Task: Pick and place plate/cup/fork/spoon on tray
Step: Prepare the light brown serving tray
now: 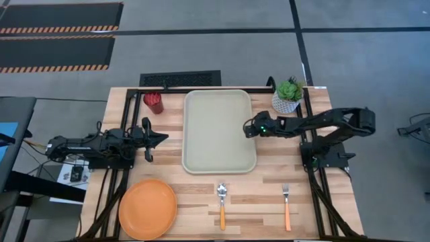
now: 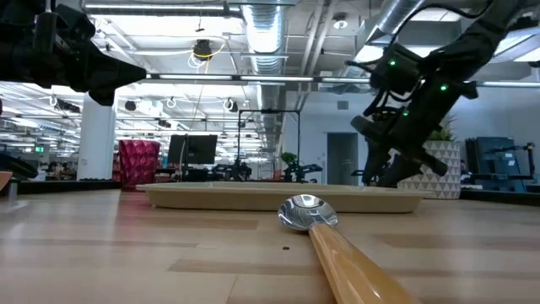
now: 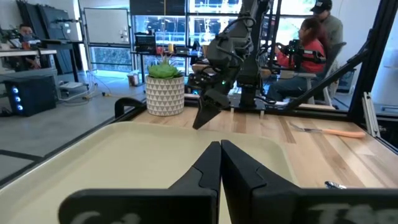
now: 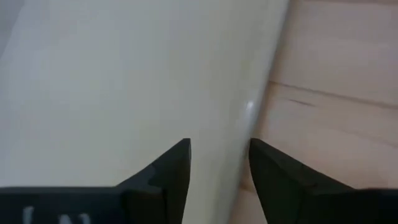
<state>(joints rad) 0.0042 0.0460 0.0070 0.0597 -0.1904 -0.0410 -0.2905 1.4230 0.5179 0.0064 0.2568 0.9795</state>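
Note:
The beige tray (image 1: 220,130) lies mid-table. The orange plate (image 1: 148,208) lies flat at the near left. The dark red cup (image 1: 154,102) stands upright at the far left. The spoon (image 1: 222,202) and the fork (image 1: 286,205) lie near the front edge, handles toward it. My right gripper (image 1: 246,128) is open, tilted down over the tray's right rim (image 4: 249,106), one finger on each side of it. My left gripper (image 1: 166,138) is shut and empty, held level just left of the tray.
A white pot with a green plant (image 1: 287,95) stands at the far right corner, close behind my right arm. A black frame runs along the table's sides. People sit in the room beyond the table (image 3: 308,43).

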